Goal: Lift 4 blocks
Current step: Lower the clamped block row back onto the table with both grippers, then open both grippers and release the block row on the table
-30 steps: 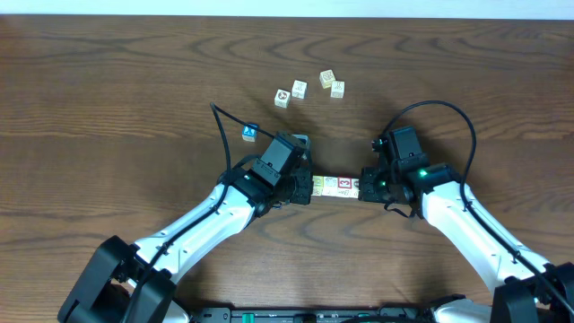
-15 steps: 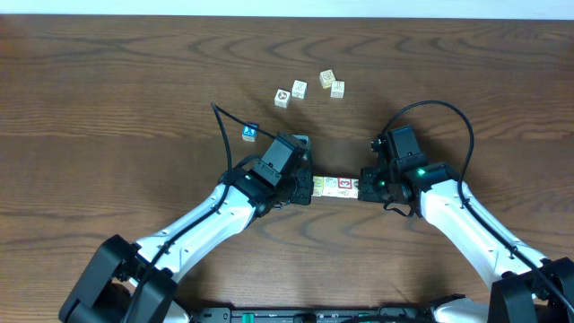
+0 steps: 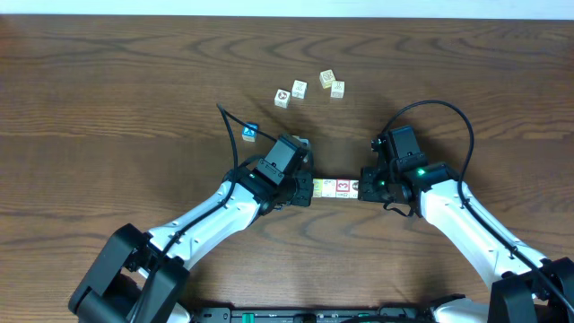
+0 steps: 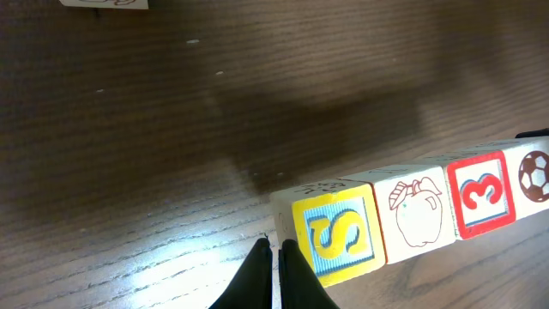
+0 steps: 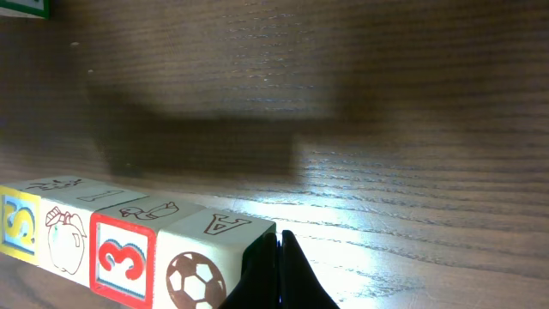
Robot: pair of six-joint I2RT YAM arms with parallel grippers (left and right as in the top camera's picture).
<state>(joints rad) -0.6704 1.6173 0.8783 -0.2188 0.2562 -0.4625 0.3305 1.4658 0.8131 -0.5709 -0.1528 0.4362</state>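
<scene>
Four cream blocks form one tight row between my two grippers. Left to right they are a yellow S block, an apple block, a red 3 block and a soccer-ball block. My left gripper is shut, its tips against the S block's outer end. My right gripper is shut too, pressing the ball block's outer end. A bar-shaped shadow lies on the wood apart from the row, so the row seems to hang just above the table.
Several other cream cubes lie scattered at the back centre. A blue-and-white cube sits just behind the left arm, beside its black cable. The right arm's cable loops behind the right wrist.
The left arm's elbow and cable have shifted slightly to the right. The block row and both gripper tips stay where they were.
</scene>
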